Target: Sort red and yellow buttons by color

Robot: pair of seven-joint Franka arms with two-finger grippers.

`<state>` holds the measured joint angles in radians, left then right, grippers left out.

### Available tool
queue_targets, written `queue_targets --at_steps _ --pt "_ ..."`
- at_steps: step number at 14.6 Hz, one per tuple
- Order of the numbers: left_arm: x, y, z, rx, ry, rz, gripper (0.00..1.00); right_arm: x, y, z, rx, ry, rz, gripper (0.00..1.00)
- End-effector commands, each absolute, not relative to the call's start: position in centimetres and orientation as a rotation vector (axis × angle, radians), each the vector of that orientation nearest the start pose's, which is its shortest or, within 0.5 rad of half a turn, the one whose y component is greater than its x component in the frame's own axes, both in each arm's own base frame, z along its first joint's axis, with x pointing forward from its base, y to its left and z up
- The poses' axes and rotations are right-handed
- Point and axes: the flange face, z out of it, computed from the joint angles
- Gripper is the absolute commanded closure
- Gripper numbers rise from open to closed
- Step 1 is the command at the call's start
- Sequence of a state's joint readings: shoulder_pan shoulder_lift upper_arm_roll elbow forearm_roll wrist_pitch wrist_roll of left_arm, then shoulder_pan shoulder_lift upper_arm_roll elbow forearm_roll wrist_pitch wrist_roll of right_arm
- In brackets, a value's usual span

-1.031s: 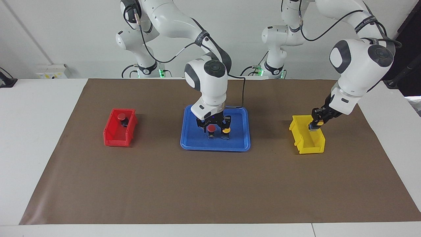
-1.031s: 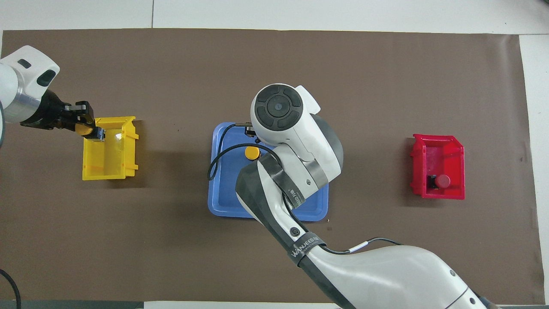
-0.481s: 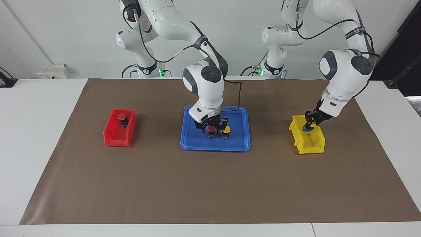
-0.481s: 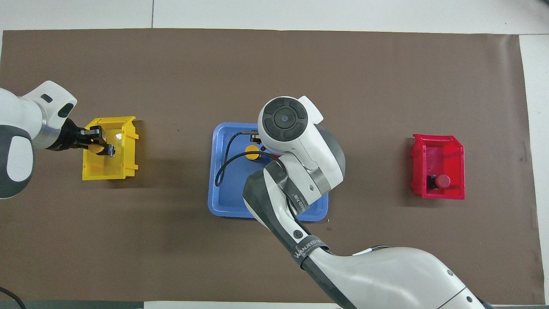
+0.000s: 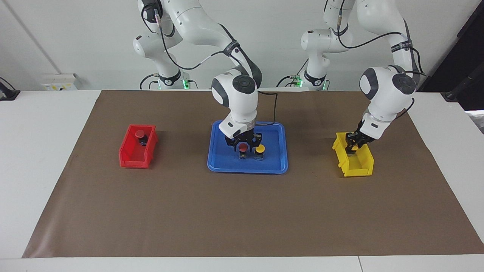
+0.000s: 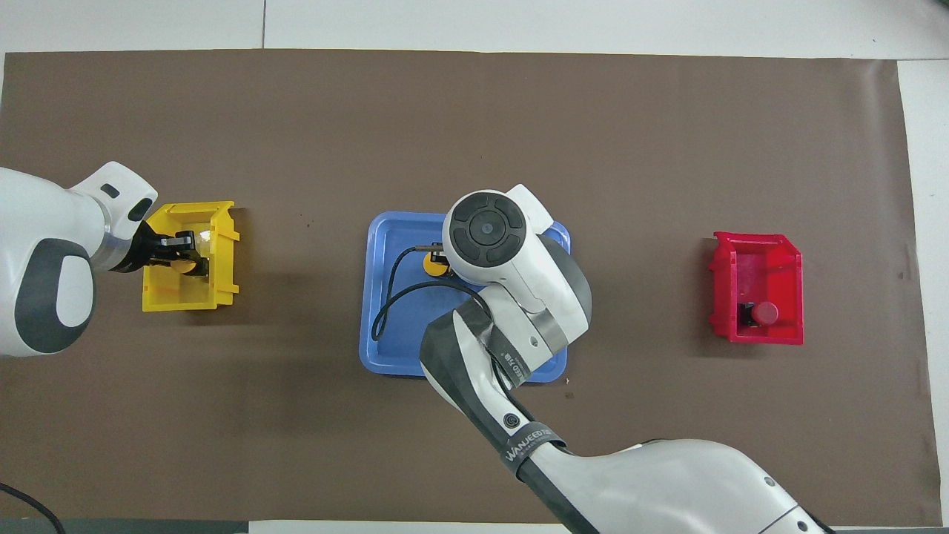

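Over at the right arm's end of the table [image 5: 49, 124], we see a red bin [image 5: 138, 146] with one red button [image 5: 140, 135] inside. Middle spot: the blue tray [image 5: 247, 166], where the right tool [image 5: 244, 143] is closing on the other red button [image 5: 243, 148], a yellow button [image 5: 259, 150] just beside it. Then we get the yellow bin [image 5: 354, 158], with the left tool [image 5: 353, 144] dipped into it, clamped on the second yellow button [image 6: 184, 262].

The right arm's dark band [image 6: 523, 439] reads "WANJEED".
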<state>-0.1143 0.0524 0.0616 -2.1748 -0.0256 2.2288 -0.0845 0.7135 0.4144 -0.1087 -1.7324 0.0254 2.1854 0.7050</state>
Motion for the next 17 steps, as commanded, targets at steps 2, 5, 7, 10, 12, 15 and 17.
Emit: queue_targets --at_steps 2,5,7,10,12,15,17 --pt "53.3 -2.4 36.2 -3.16 -0.012 -0.031 0.92 53.2 37.7 35.2 -3.097 0.179 -0.073 0.58" --pt "53.5 -2.4 36.3 -3.16 -0.012 -0.031 0.6 53.6 37.8 35.6 -3.089 0.173 -0.091 0.82" --pt "53.5 -2.5 36.5 -3.16 -0.007 -0.026 0.58 55.0 37.3 38.2 -3.093 0.16 -0.095 0.82" --pt "53.7 -2.6 36.7 -3.16 -0.004 -0.021 0.47 58.0 27.4 45.1 -3.097 0.14 -0.081 0.82" --pt "53.9 -2.5 37.2 -3.16 -0.006 -0.023 0.45 58.0 18.6 49.4 -3.115 0.082 0.015 0.82" --pt "54.6 -2.6 39.4 -3.161 -0.003 0.013 0.45 56.5 6.1 51.3 -3.105 0.029 0.098 0.82" --pt "55.4 -2.6 43.3 -3.162 -0.002 0.03 0.44 55.9 2.0 49.3 -3.097 -0.011 0.066 0.82"
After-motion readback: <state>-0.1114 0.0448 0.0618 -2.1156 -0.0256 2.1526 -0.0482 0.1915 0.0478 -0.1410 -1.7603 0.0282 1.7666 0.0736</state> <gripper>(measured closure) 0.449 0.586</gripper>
